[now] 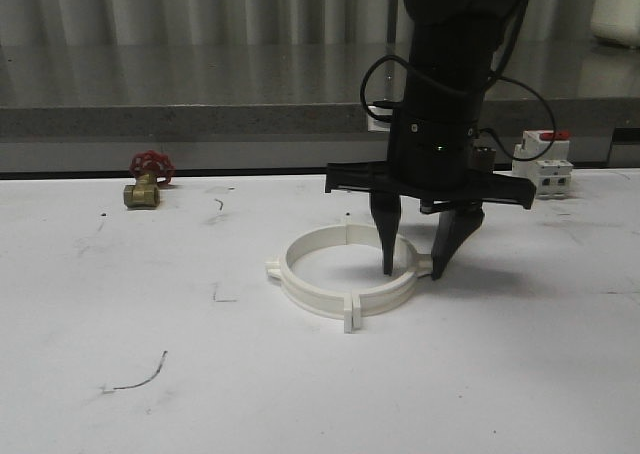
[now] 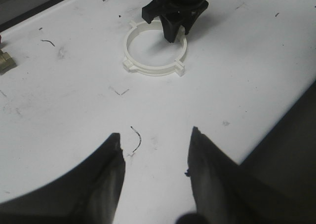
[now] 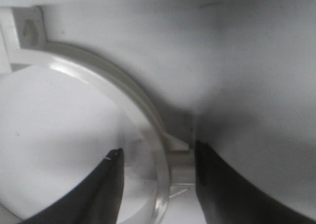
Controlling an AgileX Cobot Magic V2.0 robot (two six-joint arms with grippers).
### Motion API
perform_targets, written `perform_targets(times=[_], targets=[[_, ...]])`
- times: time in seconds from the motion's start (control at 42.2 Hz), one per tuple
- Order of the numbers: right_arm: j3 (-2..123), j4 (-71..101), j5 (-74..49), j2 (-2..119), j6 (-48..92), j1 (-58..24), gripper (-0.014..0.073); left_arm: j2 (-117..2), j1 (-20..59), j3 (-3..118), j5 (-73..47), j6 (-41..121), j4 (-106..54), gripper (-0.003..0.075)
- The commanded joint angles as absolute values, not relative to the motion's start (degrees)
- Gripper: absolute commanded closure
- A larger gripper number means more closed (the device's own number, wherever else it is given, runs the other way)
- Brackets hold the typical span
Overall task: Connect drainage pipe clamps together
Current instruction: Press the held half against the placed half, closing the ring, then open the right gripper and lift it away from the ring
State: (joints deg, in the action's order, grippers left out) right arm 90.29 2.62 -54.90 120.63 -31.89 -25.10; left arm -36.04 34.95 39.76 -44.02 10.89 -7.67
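The two white drainage pipe clamps [image 1: 310, 296] lie on the white table as one ring, with paired flat tabs meeting at its near and far sides. My right gripper [image 1: 412, 272] stands open and points down over the ring's right wall. One finger is inside the ring and the other outside, beside the small outer nub [image 3: 180, 160]. The right wrist view shows the clamp wall [image 3: 143, 110] between the jaws of the right gripper [image 3: 157, 152]. My left gripper [image 2: 155, 140] is open over bare table, well short of the ring [image 2: 153, 72], with nothing between its fingers.
A brass valve with a red handwheel [image 1: 147, 182] sits at the back left. A white circuit breaker with a red top [image 1: 543, 164] stands at the back right. The table's edge [image 2: 296, 130] runs close beside the left gripper.
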Motion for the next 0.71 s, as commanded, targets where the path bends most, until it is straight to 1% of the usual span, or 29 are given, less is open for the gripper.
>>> perform_targets(times=[0.0, 0.213, 0.356, 0.474, 0.688], targets=[[91.7, 2.3, -54.5, 116.9, -31.2, -25.1, 0.0193, -36.0, 35.0, 41.2, -40.1, 10.8, -8.5, 0.0419], [91.7, -2.0, -56.7, 110.8, -30.7, -25.1, 0.0193, -36.0, 35.0, 41.2, -40.1, 10.8, -8.5, 0.0419], [91.7, -4.3, -60.4, 103.8, -23.0, -25.1, 0.0193, -36.0, 35.0, 41.2, -40.1, 10.8, -8.5, 0.0419], [89.5, -4.2, -61.4, 95.9, -13.8, -25.1, 0.0193, -36.0, 35.0, 41.2, -40.1, 10.8, -8.5, 0.0419], [79.2, -4.2, -59.3, 78.3, -6.8, -25.1, 0.0193, -36.0, 35.0, 41.2, -40.1, 10.8, -8.5, 0.0419]])
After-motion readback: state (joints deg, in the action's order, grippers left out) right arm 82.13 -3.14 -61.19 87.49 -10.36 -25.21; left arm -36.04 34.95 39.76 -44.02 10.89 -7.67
